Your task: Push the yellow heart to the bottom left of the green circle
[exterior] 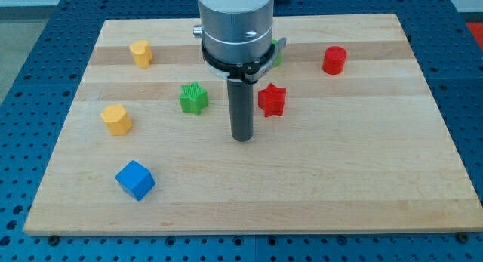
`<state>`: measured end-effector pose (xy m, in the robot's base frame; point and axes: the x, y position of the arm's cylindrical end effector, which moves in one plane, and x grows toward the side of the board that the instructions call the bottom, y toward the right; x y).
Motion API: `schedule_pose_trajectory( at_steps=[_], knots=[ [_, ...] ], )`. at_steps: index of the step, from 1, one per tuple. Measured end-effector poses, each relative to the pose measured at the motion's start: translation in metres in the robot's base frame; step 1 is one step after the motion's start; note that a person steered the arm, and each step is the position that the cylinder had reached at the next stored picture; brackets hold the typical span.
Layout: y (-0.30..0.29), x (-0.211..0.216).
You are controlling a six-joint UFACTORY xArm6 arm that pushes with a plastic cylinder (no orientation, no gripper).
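Note:
My tip (241, 139) rests on the board near its middle. A sliver of the green circle (280, 57) shows to the right of the arm's body, which hides most of it. Two yellow blocks lie at the view's left. The upper one (140, 53) looks like the yellow heart, and the lower one (116, 119) looks like a hexagon. The tip is far to the right of both yellow blocks and below the green circle. It touches no block.
A green star (194, 98) lies to the upper left of the tip, and a red star (272, 100) to its upper right. A red circle (334, 60) is at the upper right. A blue cube (135, 180) is at the lower left. The wooden board (339, 179) has edges on all sides.

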<state>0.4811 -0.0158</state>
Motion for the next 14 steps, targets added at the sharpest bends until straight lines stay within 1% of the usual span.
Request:
schedule_pose_trajectory(
  at_steps=[5,9,10,11,12,13,14],
  knots=[
    [-0.002,-0.001],
    [-0.02,-0.003],
    [-0.063,-0.003],
    [-0.095,0.021],
    [-0.163,0.025],
    [-0.247,0.025],
    [-0.269,-0.027]
  ],
)
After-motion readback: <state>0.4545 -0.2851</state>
